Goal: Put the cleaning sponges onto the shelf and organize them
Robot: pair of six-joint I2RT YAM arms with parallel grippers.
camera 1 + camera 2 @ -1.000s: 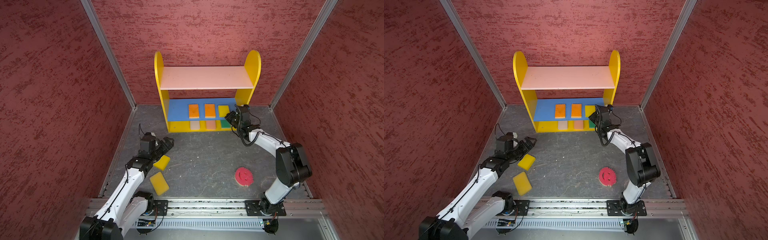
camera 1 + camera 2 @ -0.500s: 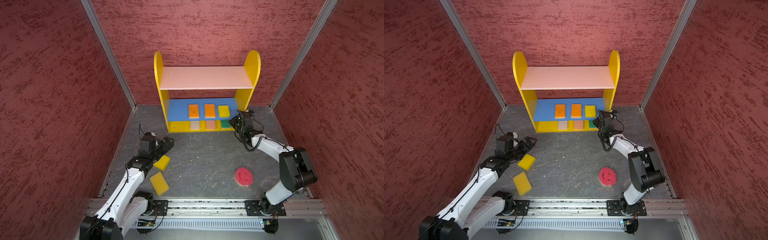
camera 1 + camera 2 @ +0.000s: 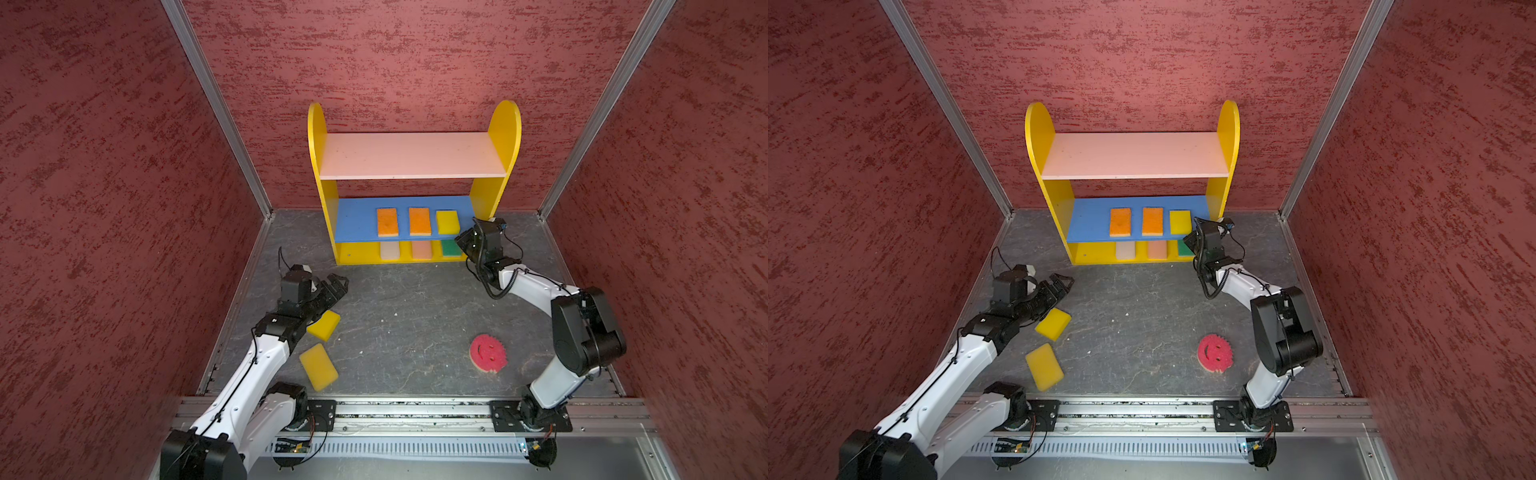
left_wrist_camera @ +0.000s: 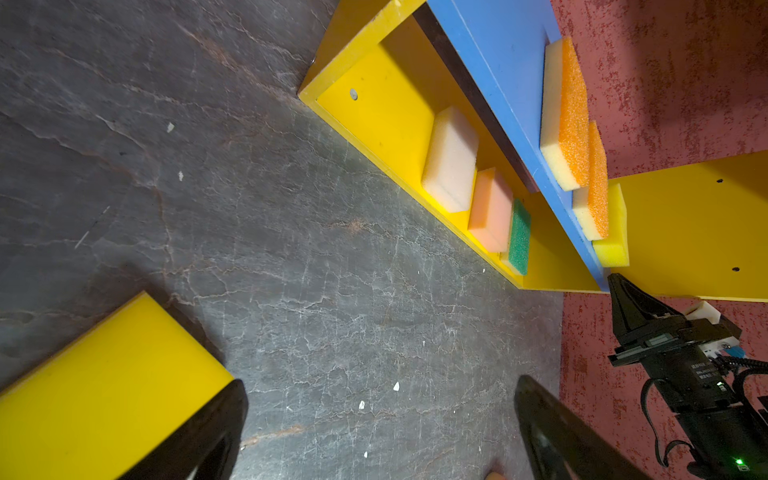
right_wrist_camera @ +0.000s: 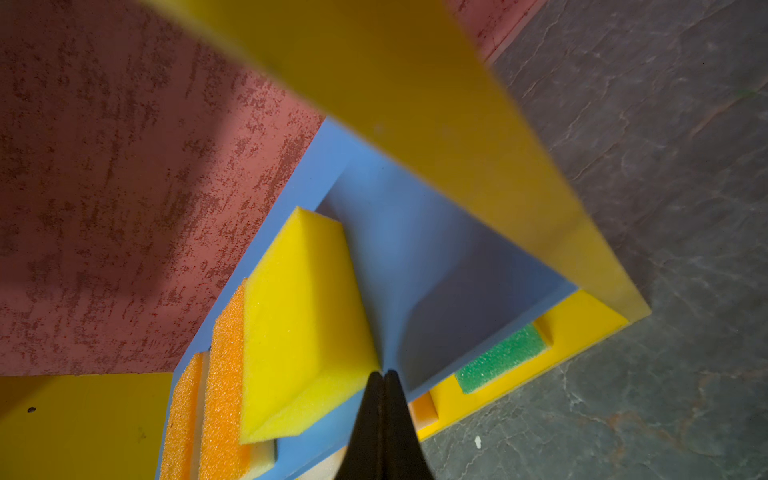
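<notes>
- My right gripper (image 3: 458, 240) has backed off the shelf (image 3: 411, 156) since a second ago, fingers pressed together on nothing
- The yellow sponge (image 3: 448, 222) lies flat on the blue board, beside two orange sponges (image 3: 387, 222)
- My left gripper (image 3: 337, 286) stays spread wide, empty, just beside a yellow floor sponge (image 3: 324, 325)

1. The left arm (image 3: 266, 361) and right arm (image 3: 536, 291) have smooth white shells between bulky black joints.
2. A thin black cable (image 3: 494, 297) loops off the right arm; another lies along the left arm's white shell.
3. The left gripper (image 3: 338, 283) and right gripper (image 5: 383, 376) are black with tapering, pointed fingers.
4. Small white lettering and a green light (image 4: 739, 461) mark the right arm's black wrist housing.
5. Black base plates (image 3: 322, 415) sit under each arm.
</notes>
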